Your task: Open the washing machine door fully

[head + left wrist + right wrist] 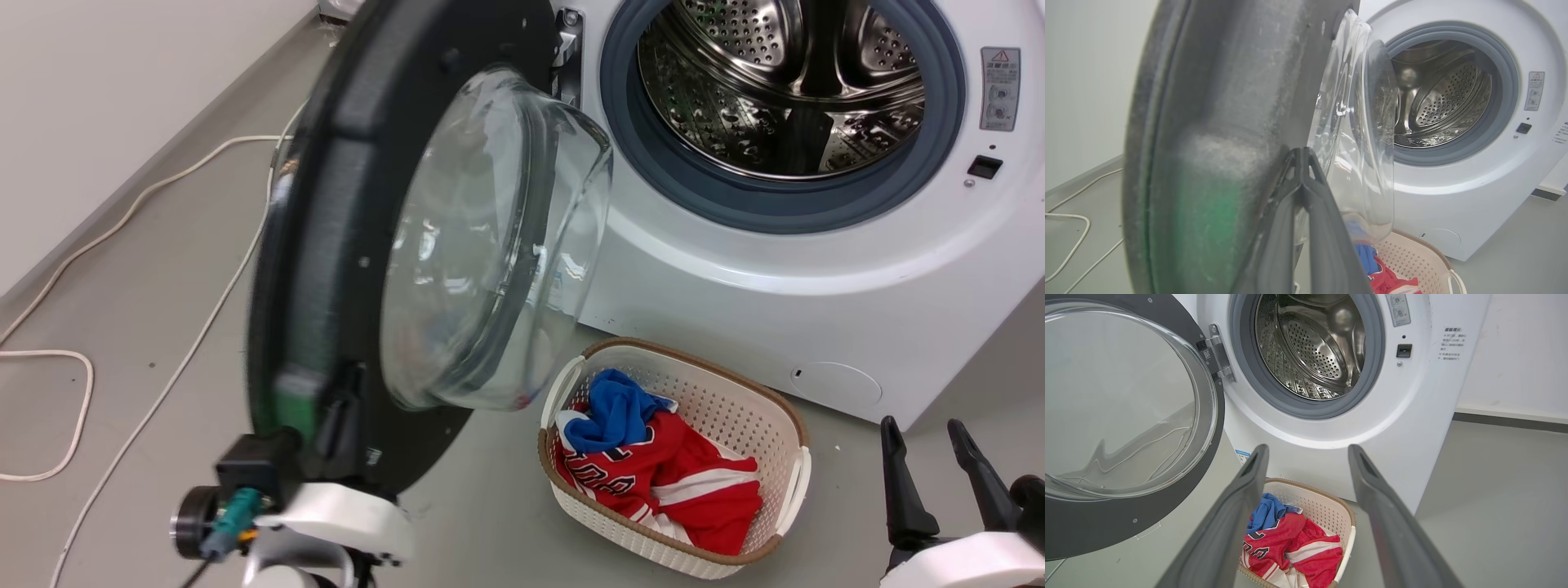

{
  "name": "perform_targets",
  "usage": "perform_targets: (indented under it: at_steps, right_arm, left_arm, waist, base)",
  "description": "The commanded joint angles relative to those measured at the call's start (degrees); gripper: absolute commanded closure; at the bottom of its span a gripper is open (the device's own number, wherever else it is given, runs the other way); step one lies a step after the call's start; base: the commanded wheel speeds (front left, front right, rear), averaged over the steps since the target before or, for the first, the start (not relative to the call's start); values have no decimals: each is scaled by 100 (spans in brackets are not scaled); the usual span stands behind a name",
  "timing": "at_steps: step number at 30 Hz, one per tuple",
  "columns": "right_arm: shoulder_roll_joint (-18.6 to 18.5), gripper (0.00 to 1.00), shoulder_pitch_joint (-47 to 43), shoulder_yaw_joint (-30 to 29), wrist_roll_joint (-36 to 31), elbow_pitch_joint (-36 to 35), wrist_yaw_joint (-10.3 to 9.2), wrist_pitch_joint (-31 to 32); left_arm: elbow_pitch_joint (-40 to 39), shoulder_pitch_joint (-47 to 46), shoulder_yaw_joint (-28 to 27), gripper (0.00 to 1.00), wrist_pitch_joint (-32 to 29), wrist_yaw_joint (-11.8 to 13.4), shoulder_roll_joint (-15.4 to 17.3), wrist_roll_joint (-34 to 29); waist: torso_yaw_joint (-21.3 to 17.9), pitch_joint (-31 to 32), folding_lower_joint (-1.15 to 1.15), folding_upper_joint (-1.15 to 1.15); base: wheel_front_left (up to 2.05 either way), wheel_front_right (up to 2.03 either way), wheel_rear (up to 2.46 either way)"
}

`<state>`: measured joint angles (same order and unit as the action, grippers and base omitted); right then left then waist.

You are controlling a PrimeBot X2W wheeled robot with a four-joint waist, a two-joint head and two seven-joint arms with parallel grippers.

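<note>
Against 1 door (326, 245) (open): left claw (1302, 157) closed | right claw (1308, 451) open | 1 basket (718, 384)

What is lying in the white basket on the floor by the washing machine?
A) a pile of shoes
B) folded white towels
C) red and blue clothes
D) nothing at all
C: the basket holds a red jersey with a blue garment bunched at its upper end.
</note>
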<state>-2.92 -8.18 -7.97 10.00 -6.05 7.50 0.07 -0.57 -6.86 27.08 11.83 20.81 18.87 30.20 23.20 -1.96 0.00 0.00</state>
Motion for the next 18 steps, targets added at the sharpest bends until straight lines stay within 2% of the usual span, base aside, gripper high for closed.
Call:
perform_targets:
  at_steps: [1, 10, 18]
  right_arm:
    - [7, 0, -17, -8, -73, -61, -1, 38]
    - [8, 0, 129, -13, -198, -226, -1, 179]
    - [8, 0, 277, -55, -202, -253, -1, 250]
  left_arm:
    - [117, 17, -273, 100, 69, -11, 153, 129]
    - [670, -335, -1260, 100, 256, -306, 560, 641]
    - [1367, -723, -2039, 100, 320, -540, 1026, 808]
  waist:
    - [-32, -49, 0, 0]
    - [-257, -323, 0, 0]
    - [-434, -572, 0, 0]
  base:
    - [0, 0, 0]
    - [0, 0, 0]
    - [0, 0, 0]
